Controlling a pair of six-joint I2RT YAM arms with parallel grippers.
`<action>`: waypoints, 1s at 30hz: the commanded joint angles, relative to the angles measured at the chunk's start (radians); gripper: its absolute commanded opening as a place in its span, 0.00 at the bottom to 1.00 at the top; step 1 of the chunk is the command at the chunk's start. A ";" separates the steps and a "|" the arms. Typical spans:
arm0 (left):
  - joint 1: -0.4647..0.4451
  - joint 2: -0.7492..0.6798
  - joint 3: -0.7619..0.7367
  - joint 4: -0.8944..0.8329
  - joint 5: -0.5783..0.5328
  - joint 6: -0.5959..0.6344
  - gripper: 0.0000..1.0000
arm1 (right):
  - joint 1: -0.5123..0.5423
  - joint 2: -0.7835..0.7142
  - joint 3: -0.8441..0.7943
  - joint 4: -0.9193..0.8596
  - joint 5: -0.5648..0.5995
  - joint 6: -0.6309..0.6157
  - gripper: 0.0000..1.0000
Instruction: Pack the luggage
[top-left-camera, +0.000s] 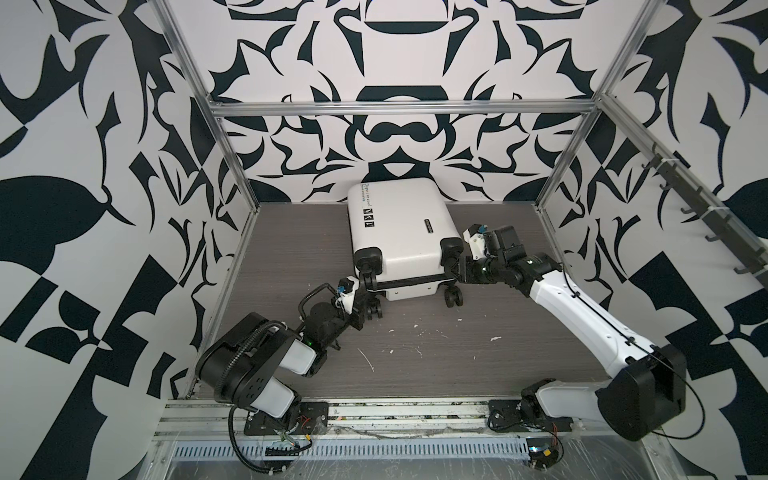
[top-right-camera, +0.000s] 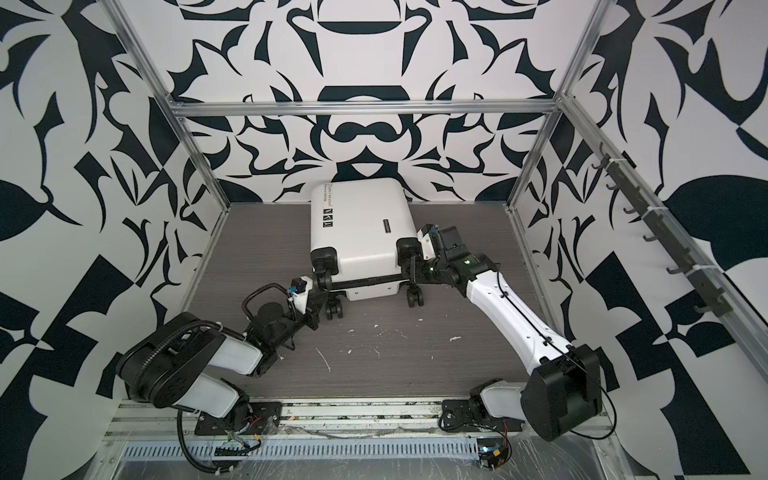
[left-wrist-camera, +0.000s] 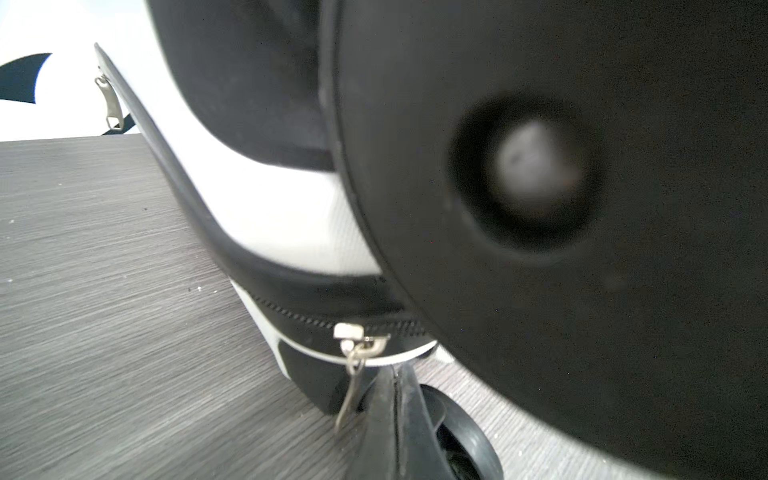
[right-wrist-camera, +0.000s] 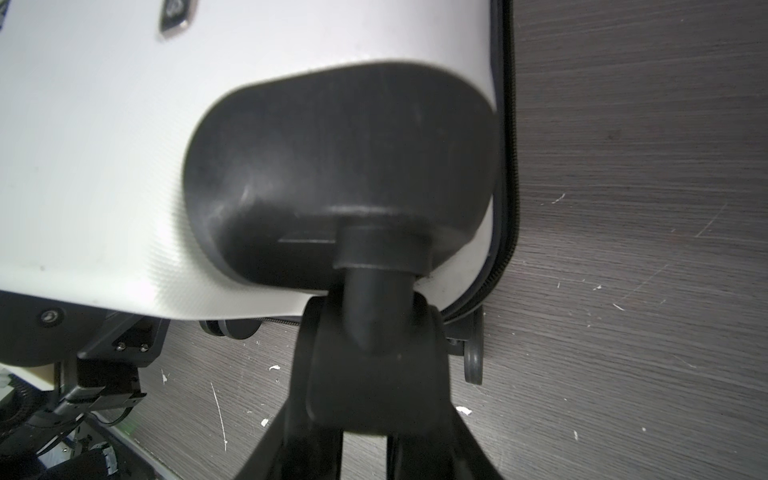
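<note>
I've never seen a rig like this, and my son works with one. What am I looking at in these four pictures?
Two robot arms, the left arm and the right arm, are mounted at the near edge of a grey table. Each ends in a gripper, a two-fingered clamp. The two wide pictures come from one camera head overhead, looking down on the whole scene. The two close-ups come from cameras on the arms' wrists. On the table lies a closed white suitcase, flat, with its wheels towards the arms. The left gripper is shut by the left wheel; whether it grips it is unclear. The right gripper has its jaws around the right wheel; whether they pinch it I cannot tell.
</note>
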 joint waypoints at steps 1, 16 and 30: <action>0.008 -0.058 0.000 0.054 0.007 0.013 0.00 | 0.010 -0.011 0.023 0.016 -0.015 -0.013 0.32; 0.007 -0.323 -0.016 -0.291 -0.084 0.023 0.42 | 0.010 -0.021 0.013 0.033 -0.028 0.004 0.22; 0.008 -0.124 0.024 -0.152 -0.111 0.053 0.35 | 0.010 -0.021 0.007 0.062 -0.042 0.010 0.21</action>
